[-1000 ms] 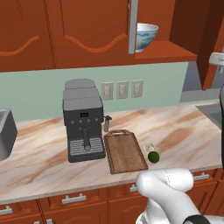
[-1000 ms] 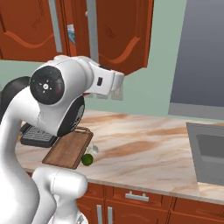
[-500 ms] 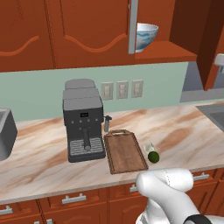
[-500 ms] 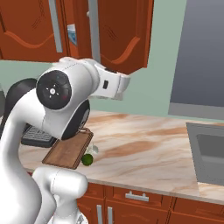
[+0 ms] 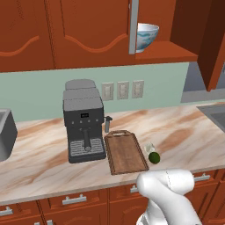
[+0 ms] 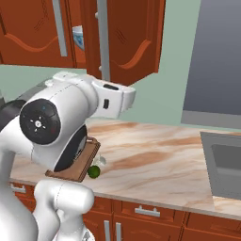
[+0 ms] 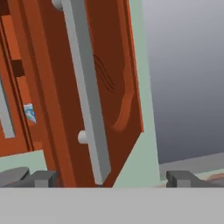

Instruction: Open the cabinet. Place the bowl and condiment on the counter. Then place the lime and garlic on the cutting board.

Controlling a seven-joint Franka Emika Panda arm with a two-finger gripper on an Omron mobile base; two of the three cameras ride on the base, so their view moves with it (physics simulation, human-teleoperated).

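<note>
The cabinet [image 5: 88, 30] has its right door [image 6: 129, 40] swung open. In the hand view my gripper [image 7: 111, 178] is open, its fingertips [image 7: 43, 177] wide apart on either side of that door's silver bar handle [image 7: 85, 87] and not touching it. The bowl [image 5: 147, 35] sits on the cabinet shelf, and a sliver of the bowl [image 7: 29, 113] shows past the door. The lime [image 5: 154, 157] and garlic [image 5: 150, 148] lie on the counter [image 5: 184, 132] just right of the cutting board [image 5: 126, 151]. The condiment is out of view.
A black coffee machine [image 5: 83, 121] stands left of the board. A sink [image 6: 226, 164] is set into the counter at the right. Drawers [image 5: 74, 200] run below the counter. My arm's big white shoulder [image 6: 52, 127] blocks the left of the right base view.
The gripper went from shut to wide open, letting go of the door handle. The hand has drawn back out of the left base view's right edge.
</note>
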